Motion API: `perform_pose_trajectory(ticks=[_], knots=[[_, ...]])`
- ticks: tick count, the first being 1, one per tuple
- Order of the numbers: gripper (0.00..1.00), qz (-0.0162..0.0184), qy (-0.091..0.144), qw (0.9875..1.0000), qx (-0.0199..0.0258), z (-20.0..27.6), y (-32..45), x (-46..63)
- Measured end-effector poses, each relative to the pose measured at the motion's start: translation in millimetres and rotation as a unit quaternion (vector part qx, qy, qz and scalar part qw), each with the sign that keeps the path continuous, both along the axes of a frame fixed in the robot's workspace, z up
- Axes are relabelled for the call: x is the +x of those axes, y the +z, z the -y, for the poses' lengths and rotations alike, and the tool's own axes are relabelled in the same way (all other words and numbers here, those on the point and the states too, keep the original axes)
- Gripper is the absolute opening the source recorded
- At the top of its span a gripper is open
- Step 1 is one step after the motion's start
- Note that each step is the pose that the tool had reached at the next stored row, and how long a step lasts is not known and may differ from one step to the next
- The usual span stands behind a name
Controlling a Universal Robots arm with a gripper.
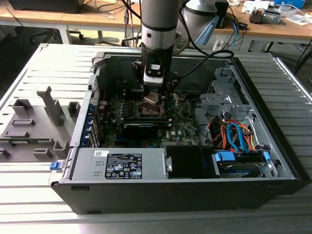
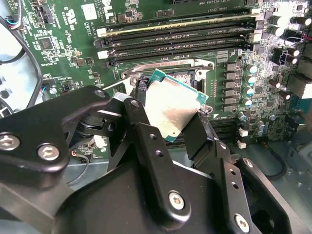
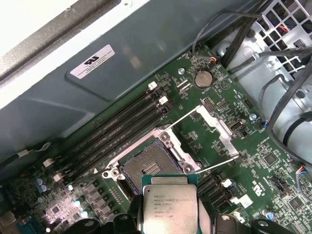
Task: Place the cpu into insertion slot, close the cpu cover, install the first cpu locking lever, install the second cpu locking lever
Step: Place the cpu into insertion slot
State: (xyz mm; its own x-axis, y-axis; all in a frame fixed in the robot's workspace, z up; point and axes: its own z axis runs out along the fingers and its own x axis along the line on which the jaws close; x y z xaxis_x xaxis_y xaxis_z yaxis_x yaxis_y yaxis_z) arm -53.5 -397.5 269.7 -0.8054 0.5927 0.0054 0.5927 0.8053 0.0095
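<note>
Gripper (image 2: 169, 117) clamped on the cpu (image 2: 173, 105), poised just over the open insertion slot (image 3: 146, 165).

The chip is pinched by two opposite edges and hangs above the slot, not yet seated; the cpu cover (image 3: 217, 129) stands swung open beside it. In the second wrist view the cpu looks tilted and turned against the slot's outline, though that angle may exaggerate it. Lowered askew, a corner could land first, jamming on the rim or bending the socket's contacts.

From my remote station I see bright, even light on the table (image 1: 29, 68), a shadowed case (image 1: 195, 195) interior, and soft glare off the cpu (image 2: 173, 109).
</note>
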Motion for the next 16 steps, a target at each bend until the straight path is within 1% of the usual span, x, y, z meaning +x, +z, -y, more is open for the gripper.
perform_pose_trajectory(ticks=[6, 16], knots=[[0.54, 0.0, -0.008, 1.0, -0.0002, 0.0, -0.1, 0.0], [0.54, 0.0, -0.028, 0.9996, -0.0005, 0.0, -0.5, 0.0]])
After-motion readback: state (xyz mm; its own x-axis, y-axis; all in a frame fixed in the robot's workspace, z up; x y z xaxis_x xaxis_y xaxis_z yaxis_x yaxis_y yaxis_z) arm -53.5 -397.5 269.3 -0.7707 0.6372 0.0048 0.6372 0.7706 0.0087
